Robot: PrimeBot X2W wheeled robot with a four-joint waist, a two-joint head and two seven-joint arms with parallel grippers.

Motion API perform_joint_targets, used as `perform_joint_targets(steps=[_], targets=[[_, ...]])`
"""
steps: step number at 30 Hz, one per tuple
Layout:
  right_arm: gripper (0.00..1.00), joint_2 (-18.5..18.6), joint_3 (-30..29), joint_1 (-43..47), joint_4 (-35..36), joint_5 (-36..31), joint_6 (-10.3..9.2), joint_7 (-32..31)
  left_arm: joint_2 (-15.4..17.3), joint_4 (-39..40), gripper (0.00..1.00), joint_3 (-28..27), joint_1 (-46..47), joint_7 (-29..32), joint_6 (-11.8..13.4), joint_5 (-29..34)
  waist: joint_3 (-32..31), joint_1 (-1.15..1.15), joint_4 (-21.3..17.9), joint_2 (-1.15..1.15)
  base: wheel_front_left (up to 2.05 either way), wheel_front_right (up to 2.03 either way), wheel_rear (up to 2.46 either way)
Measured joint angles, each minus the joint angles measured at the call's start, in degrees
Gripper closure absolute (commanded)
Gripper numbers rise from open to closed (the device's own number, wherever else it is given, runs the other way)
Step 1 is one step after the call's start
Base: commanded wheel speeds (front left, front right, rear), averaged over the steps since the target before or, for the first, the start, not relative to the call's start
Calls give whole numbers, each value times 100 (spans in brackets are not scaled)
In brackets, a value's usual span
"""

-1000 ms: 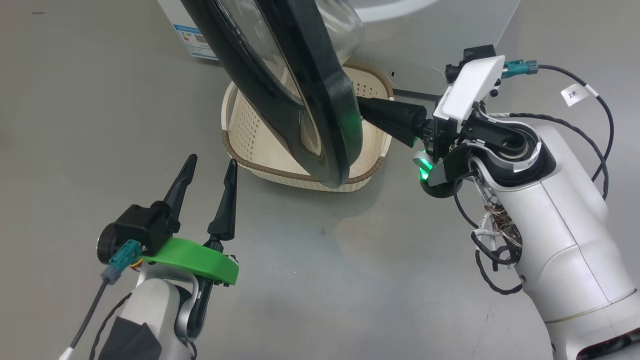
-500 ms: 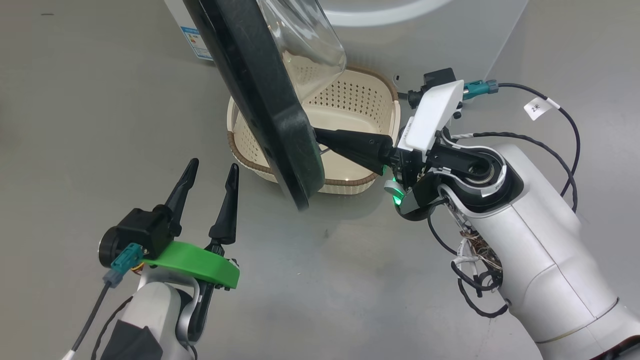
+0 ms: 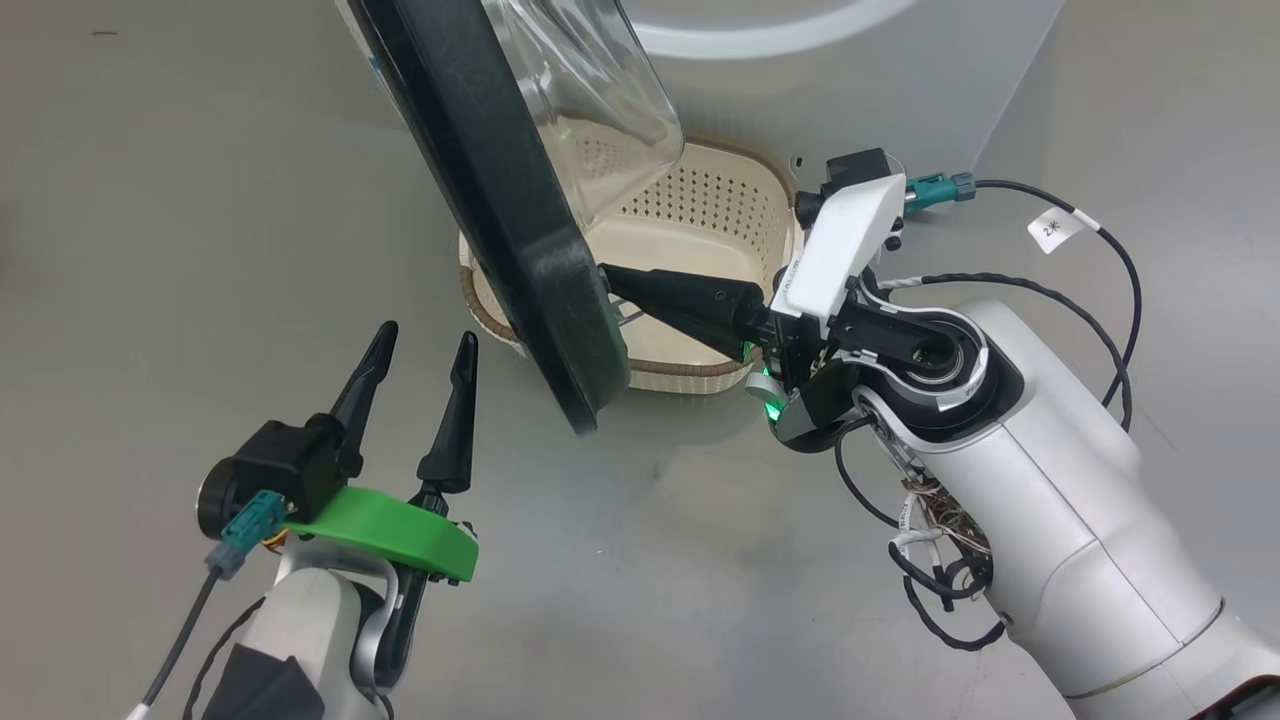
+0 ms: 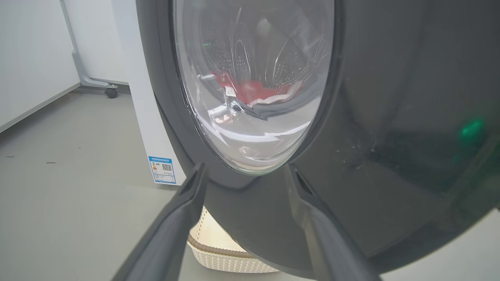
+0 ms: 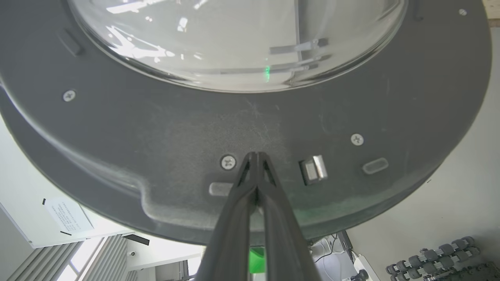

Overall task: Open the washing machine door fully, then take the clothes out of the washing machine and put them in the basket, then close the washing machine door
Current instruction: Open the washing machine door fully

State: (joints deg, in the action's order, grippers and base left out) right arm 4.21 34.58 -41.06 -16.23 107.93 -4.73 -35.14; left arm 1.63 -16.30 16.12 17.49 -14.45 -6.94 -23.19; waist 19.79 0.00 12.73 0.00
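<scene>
Above basket [image 3: 690, 374]: w/m door [image 3: 497, 200] (ajar)

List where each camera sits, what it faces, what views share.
Head: up top, looking down at washing machine door, basket, floor; left gripper open, right gripper shut.
Left wrist: faces the door's outer face, clothes behind glass; own spread fingers.
Right wrist: faces the door's inner rim; own shut fingers at it.
Shared: both wrists see the door, opposite faces.
</scene>
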Motion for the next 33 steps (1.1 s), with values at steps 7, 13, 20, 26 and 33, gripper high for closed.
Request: perform_joint_targets(steps=[7, 13, 20, 26, 33], targets=[[100, 44, -75, 0, -145, -543, 237, 436, 0, -18, 0, -121, -116, 0, 0, 26, -159, 0, -57, 0, 0, 0, 0], [100, 508, -36, 10, -252, -1519, 621, 1073, 1, -42, 0, -264, -176, 0, 7, 64, -377, 0, -157, 0, 0, 0, 0], [100, 1252, 463, 41, -265, -3539, 998, 2215, 3, -97, 0, -430, -353, 0, 9, 133, -727, 0, -356, 0, 0, 0, 0], [100, 1634, 810, 288, -223, -4870, 993, 3189, 4, -113, 0, -493, -533, 0, 10, 211, -991, 0, -529, 0, 0, 0, 0], [100, 1758, 910, 738, -245, -5889, 554, 4406, 8, -122, 0, -675, -762, 0, 19, 280, -1217, 0, -758, 0, 0, 0, 0]])
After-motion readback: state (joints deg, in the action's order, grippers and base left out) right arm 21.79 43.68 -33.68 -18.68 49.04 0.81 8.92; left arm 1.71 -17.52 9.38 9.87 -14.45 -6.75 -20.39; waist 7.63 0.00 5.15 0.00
